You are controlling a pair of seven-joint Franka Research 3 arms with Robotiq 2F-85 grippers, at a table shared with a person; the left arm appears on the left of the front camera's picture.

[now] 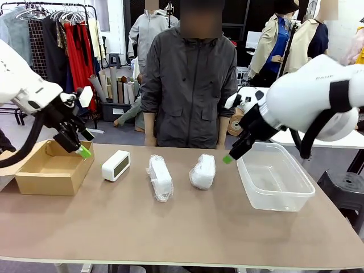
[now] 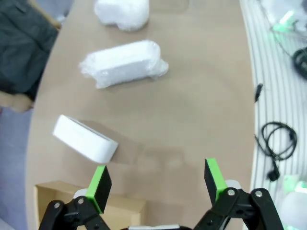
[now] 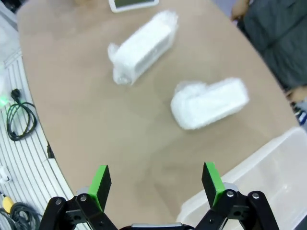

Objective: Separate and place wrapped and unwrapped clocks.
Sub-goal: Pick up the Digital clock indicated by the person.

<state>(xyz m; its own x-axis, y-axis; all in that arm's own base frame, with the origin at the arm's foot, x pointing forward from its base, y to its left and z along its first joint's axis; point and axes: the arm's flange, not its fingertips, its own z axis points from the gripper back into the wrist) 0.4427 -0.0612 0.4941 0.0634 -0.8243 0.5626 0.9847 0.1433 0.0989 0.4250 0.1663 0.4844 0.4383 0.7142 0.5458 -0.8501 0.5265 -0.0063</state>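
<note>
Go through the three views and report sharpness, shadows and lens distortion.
Front view: sharp, evenly lit, faint shadows under the bare clock. Left wrist view: fingers crisp, the middle wrapped clock soft, the table edge bowed by the lens. Right wrist view: the other wrapped clock, near the tub, smeared, table edge curved too.

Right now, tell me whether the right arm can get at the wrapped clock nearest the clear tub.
Probably yes: the open right gripper hovers near that wrapped clock, nothing lying between them.
</note>
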